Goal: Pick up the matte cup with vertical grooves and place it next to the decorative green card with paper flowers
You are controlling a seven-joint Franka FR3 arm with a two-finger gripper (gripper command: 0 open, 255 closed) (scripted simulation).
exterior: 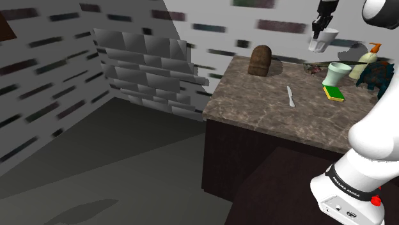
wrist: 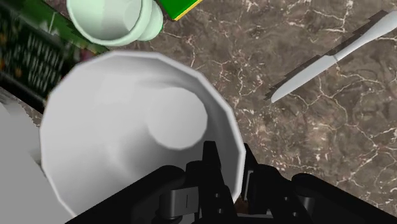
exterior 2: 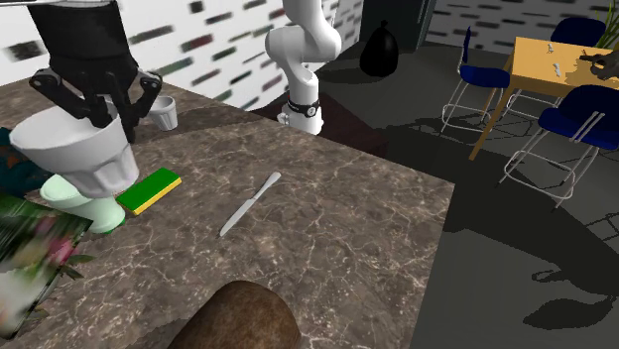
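In the upper right of the shoulder view the black gripper [exterior: 323, 25] grips the rim of the white ribbed cup [exterior: 321, 41], which hangs upright above the marbled counter [exterior: 268, 102], and the green flowered card [exterior: 378, 77] lies down-right of it, past the mint cup [exterior: 336, 72].

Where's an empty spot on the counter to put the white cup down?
Bare counter lies between the knife and the brown lump. Crowded by the green card, where pale green cup and sponge sit close.

Shoulder view overlooks the counter [exterior: 256, 102]; second exterior faces the arm [exterior 2: 306, 45]; wrist looks down.
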